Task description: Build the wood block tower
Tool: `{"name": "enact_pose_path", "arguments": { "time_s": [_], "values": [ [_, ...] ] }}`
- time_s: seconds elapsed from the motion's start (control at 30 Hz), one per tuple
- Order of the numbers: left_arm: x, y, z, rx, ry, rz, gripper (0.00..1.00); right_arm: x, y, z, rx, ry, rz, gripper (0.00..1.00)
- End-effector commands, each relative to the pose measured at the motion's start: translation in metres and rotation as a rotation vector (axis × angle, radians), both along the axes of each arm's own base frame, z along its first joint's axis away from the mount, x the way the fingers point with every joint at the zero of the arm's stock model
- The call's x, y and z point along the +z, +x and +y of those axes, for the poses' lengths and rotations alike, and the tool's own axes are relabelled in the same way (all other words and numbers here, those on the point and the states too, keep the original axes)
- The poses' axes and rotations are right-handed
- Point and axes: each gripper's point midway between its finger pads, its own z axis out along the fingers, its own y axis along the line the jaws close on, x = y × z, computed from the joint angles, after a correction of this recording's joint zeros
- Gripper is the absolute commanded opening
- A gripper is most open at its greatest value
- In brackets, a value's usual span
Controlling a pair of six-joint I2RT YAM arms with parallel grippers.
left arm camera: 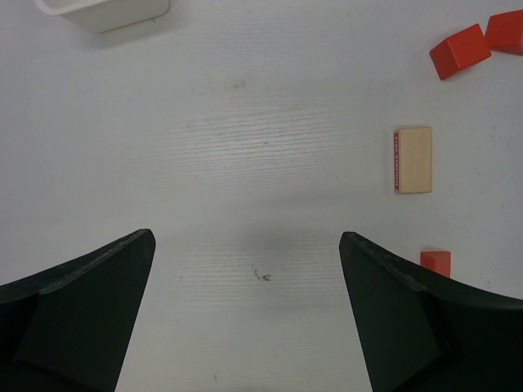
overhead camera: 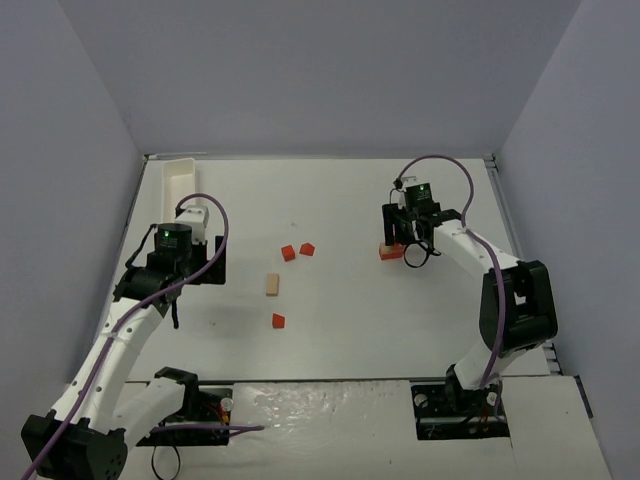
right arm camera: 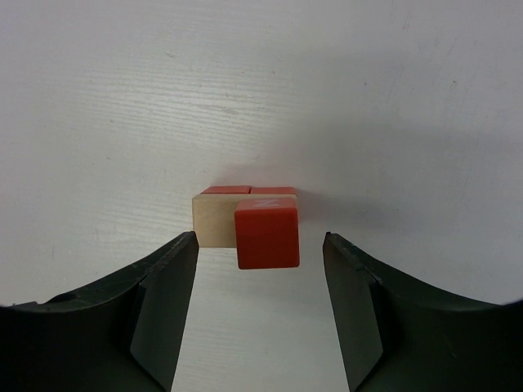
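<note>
Tower [right arm camera: 253, 224] sits on the right side of the table [overhead camera: 350, 320]: a red cube set on top of a tan piece, with more red beneath. The right gripper [right arm camera: 259, 245] straddles it with fingers apart, a gap showing on both sides. The left gripper [left arm camera: 248, 245] hangs wide open over bare table, with a loose tan block [left arm camera: 413, 159] and red cubes [left arm camera: 460, 51] lying towards the middle.
</note>
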Motion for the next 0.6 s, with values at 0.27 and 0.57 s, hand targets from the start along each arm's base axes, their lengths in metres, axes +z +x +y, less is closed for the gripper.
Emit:
{"name": "enact_pose_path", "arguments": {
  "time_s": [0.27, 0.57],
  "values": [
    [0.02, 0.011, 0.0, 0.001, -0.004, -0.082, 0.95, 0.092, 0.011, 0.13, 0.403, 0.063, -0.239, 0.6],
    [0.024, 0.01, 0.003, 0.014, 0.0, -0.102, 0.95, 0.07, 0.007, 0.251, 0.5, 0.073, -0.218, 0.61]
  ]
}}
